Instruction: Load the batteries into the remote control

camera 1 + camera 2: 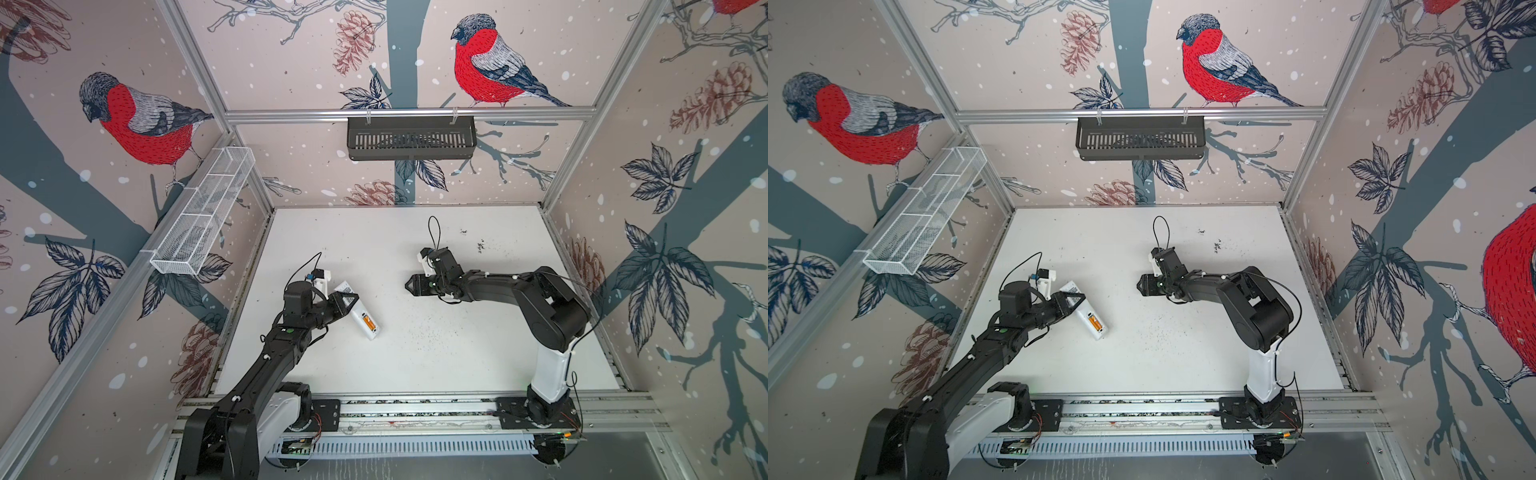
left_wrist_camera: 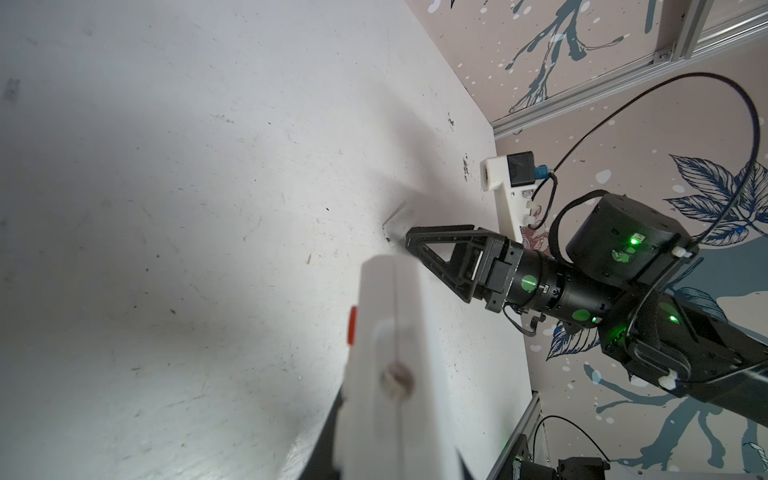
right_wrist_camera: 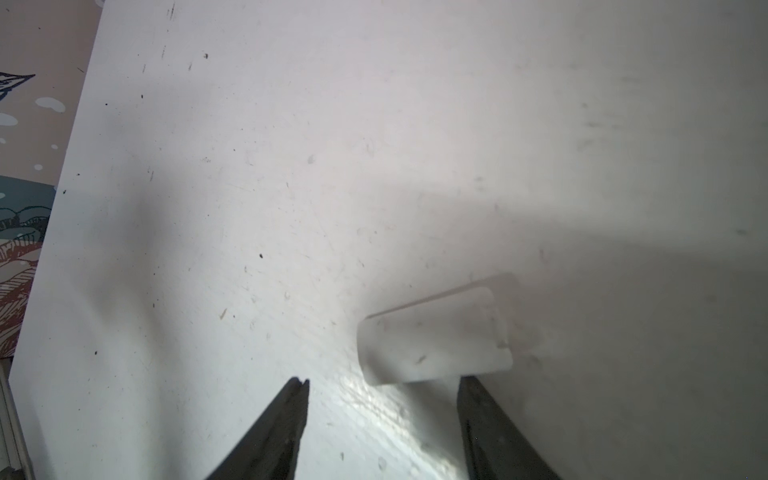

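The batteries (image 1: 369, 322) are seen as orange cylinders lying side by side in the open compartment of the remote control (image 1: 1083, 319), at the remote's end nearer the arm bases; whether they are pressed fully home cannot be told. The remote is a slim, stiff bar of smooth white plastic, judged to be light and rather slippery. It is best taken across its narrow width near the end farther from the arm bases, clear of the open compartment, and that is where it is taken now. The left gripper (image 1: 348, 300) is clamped across the remote near that end, and in the left wrist view the white body is seen running out between the dark fingers. Whether the remote's free end rests on the table (image 1: 415, 357) cannot be told. With the compartment uncovered, the batteries are judged liable to roll or drop out if the remote is tipped, so a level hold is called for. Well apart from the remote, on its side facing the right arm, a small white battery cover (image 3: 432, 336) lies flat on the table. It is thin and smooth, so it is judged awkward to lift and best pinched by its two long edges. The right gripper (image 3: 380, 380) hangs just short of that cover, its jaws spread apart with nothing between them.
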Robot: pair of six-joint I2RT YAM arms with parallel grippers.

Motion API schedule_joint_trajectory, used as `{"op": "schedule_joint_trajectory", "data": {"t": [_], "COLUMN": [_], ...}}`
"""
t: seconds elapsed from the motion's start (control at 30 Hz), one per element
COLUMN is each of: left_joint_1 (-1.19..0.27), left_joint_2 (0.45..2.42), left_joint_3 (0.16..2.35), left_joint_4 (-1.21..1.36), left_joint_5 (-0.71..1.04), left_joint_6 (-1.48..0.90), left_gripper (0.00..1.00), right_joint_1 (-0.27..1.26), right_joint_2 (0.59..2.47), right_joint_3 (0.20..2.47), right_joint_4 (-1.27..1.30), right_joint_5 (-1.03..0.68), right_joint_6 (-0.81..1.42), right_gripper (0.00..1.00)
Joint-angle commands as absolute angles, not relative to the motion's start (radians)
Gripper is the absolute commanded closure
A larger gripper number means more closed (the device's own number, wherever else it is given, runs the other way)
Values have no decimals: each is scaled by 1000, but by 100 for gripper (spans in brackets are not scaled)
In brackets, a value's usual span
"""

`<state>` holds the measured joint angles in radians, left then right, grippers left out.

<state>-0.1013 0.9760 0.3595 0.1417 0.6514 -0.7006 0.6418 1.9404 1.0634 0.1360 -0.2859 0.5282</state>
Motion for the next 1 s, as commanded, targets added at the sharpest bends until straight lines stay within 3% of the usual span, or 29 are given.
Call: {"op": "schedule_joint_trajectory", "data": {"t": [0.0, 0.33, 0.97], "left_joint_1": [-100, -94, -90], "left_joint_2": [976, 957, 948], "left_joint_3": [359, 351, 339], "left_joint_4": [189, 204, 239], "left_joint_5": [668, 687, 710], "left_joint_6": [-700, -711, -726], "left_gripper": [100, 100, 100], "right_joint_1": [660, 753, 827], "right_joint_2": [1990, 2164, 2276], "right_joint_3": [1115, 1382, 1581], "right_joint_4": [50, -211, -429], "right_joint_5": [-259, 37, 275], "right_joint_6": [542, 498, 403], "right_gripper": [39, 39, 65]}}
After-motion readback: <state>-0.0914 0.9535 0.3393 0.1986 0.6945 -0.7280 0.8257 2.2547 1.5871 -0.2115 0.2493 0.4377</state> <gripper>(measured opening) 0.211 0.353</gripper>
